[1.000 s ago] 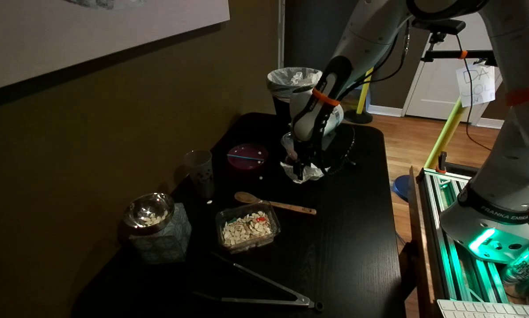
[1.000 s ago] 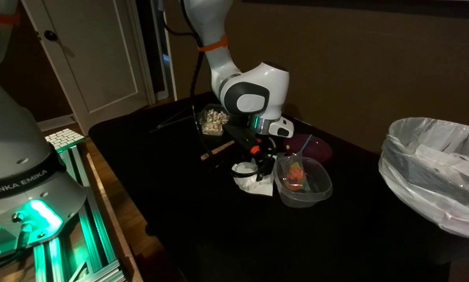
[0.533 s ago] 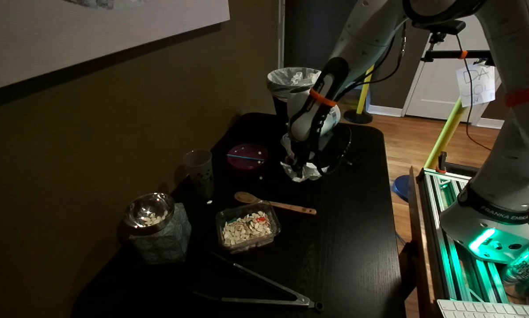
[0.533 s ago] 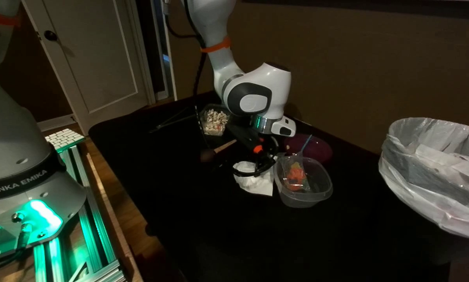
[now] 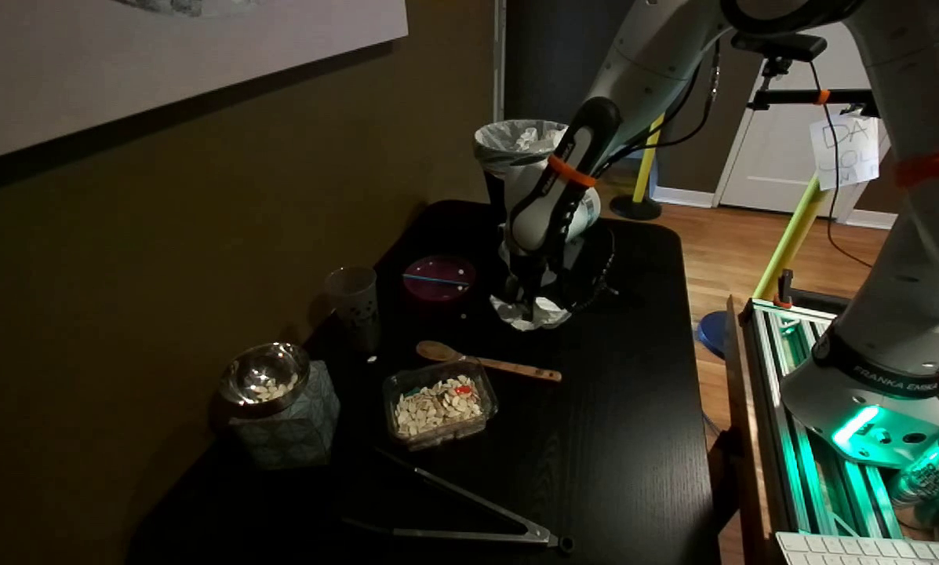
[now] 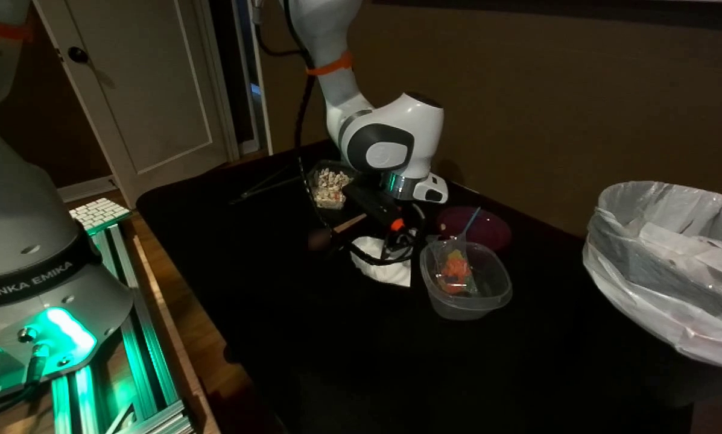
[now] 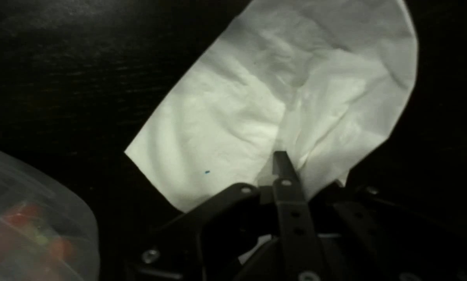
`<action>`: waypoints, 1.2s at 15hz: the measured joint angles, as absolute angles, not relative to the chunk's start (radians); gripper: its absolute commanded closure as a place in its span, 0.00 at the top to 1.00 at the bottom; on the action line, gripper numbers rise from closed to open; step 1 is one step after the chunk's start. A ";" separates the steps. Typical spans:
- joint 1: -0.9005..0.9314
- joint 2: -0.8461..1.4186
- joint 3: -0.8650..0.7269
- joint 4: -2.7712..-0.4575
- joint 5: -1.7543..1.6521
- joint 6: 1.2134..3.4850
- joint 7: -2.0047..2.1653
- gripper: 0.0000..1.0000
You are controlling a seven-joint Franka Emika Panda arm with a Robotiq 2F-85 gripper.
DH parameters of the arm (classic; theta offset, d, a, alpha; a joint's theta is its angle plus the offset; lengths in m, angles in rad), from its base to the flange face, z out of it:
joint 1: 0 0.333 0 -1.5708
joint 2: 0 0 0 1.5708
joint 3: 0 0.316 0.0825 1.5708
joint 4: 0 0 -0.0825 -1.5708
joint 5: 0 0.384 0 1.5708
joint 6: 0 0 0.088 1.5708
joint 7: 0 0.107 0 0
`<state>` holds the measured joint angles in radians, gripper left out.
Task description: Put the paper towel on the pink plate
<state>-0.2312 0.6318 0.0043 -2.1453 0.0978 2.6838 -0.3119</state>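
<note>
While its free edges spread wide, the paper towel point(image 7: 217, 113) is pinched in the hand point(image 7: 278, 168), its creases running together at the grip in the wrist view. A tiny blue fleck point(image 7: 207, 171) marks its white surface. The paper towel is at or just above the tabletop point(image 5: 634, 408); which of the two, I cannot tell. Just beside it, across a narrow gap, stands a clear plastic tub point(image 6: 466, 306) with orange and green contents point(image 6: 456, 268). The pink plate point(image 5: 435, 293) is near too, toward the wall point(image 5: 242, 220) and apart from the paper towel; a thin blue stick point(image 5: 438, 280) lies across it among a few pale bits point(image 5: 461, 271). Farther along the tabletop, a wooden spoon point(image 5: 516, 367) rests just beside a clear container point(image 5: 447, 436) of pale flakes point(image 5: 434, 408). By the wall stand a translucent cup point(image 5: 353, 302) and a patterned box point(image 5: 289, 439), the box carrying a small metal bowl point(image 5: 267, 359) that holds similar flakes. Tongs point(image 5: 533, 534) lie with their arms apart, well away from the hand. Past the tub, at the opposite end from the tongs, a dark bin point(image 5: 500, 192) with a plastic liner point(image 6: 656, 301) shows in both exterior views.
</note>
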 measured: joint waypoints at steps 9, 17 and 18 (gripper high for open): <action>-0.240 0.466 0.063 -2.200 0.042 2.729 -0.452 0.01; -0.250 0.409 0.097 -2.114 0.059 2.671 -0.466 0.04; -0.251 0.410 0.097 -2.114 0.060 2.671 -0.469 0.01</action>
<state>-0.2509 0.4102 0.0971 -2.1144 0.0601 2.6714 -0.4686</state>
